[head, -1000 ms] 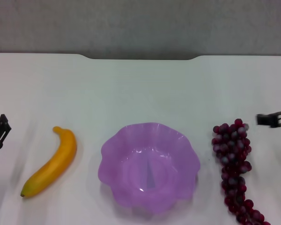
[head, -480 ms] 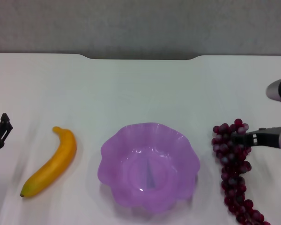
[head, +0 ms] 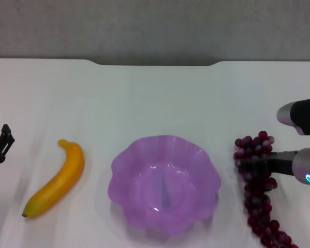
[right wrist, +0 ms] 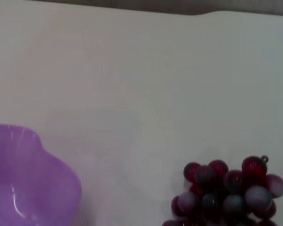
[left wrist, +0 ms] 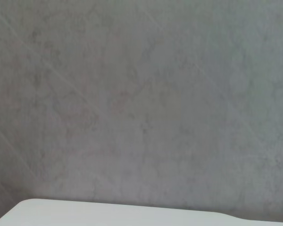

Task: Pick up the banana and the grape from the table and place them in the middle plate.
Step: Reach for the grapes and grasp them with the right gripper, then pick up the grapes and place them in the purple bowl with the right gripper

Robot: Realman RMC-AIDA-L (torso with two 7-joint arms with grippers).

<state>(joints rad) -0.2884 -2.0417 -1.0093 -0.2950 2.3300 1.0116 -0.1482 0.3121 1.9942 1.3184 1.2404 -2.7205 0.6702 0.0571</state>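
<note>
The banana (head: 57, 178) lies on the white table (head: 155, 98), left of the middle plate (head: 125, 164), a purple scalloped dish that holds nothing. The grape (head: 259, 206), a long dark red bunch, lies right of the plate. My right gripper (head: 256, 166) reaches in from the right edge and sits over the upper part of the bunch. The right wrist view shows the top of the grape (right wrist: 226, 193) and one side of the plate (right wrist: 33, 188). My left gripper (head: 1, 144) is at the far left edge, well apart from the banana.
The table's far edge has a shallow notch (head: 155, 63) with a grey wall behind it. The left wrist view shows only that wall and a strip of the table edge (left wrist: 108, 214).
My right arm has come in from the right edge and moved left and down onto the upper grapes. The left gripper has barely shifted. The banana, grape and plate have not moved.
</note>
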